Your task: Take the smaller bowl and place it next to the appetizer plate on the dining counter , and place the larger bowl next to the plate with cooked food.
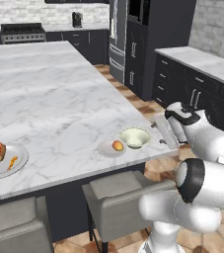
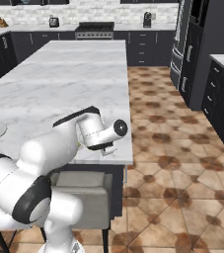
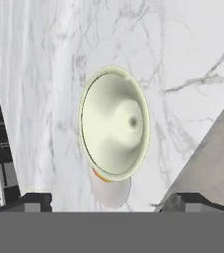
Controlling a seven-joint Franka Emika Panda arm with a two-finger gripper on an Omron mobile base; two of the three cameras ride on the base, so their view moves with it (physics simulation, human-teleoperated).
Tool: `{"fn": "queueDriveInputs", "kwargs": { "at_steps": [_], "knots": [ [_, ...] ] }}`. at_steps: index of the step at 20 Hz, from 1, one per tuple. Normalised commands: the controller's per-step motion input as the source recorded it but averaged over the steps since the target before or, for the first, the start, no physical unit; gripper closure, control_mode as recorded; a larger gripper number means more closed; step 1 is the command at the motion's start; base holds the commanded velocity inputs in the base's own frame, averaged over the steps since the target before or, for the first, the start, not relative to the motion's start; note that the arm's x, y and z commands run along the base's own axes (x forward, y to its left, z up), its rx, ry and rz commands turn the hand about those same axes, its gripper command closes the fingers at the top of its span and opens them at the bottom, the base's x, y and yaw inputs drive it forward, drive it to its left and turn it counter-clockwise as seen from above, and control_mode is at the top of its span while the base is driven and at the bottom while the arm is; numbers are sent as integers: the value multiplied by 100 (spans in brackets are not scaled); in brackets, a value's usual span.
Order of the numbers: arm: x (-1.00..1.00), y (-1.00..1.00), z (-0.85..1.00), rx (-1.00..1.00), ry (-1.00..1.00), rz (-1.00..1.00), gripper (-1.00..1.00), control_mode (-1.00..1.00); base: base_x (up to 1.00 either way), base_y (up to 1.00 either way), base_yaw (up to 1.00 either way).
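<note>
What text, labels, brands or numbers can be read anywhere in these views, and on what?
None: no legible word, number or sign in any view.
The smaller bowl, the small plate beside it, the plate with cooked food and the dining counter carry no print.
The stove and the fridge at the back are too small and blurred to show any marking.

Dark cabinets (image 2: pixel 143 42) line a white brick wall (image 2: pixel 108 12) around a black range (image 2: pixel 94 29) and tall dark fridge (image 1: pixel 121 44), a marble side worktop (image 1: pixel 202 62) runs at right, brown patterned tile floor (image 2: pixel 182 163) spreads below, and grey chairs (image 1: pixel 118 195) stand nearby.
</note>
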Motion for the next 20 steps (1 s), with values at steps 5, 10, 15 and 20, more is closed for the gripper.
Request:
{"fn": "queueDriveInputs", "kwargs": {
  "at_steps": [5, 10, 15, 20],
  "knots": [
    [-71, 19, 100, -21, 2, 0, -100, -100, 0, 0, 0],
    [-83, 59, 100, -35, 13, 13, -100, -100, 0, 0, 0],
    [-100, 33, 90, -35, 0, 24, -100, -100, 0, 0, 0],
    [-100, -4, 34, -2, -25, 31, -100, -100, 0, 0, 0]
  ]
}}
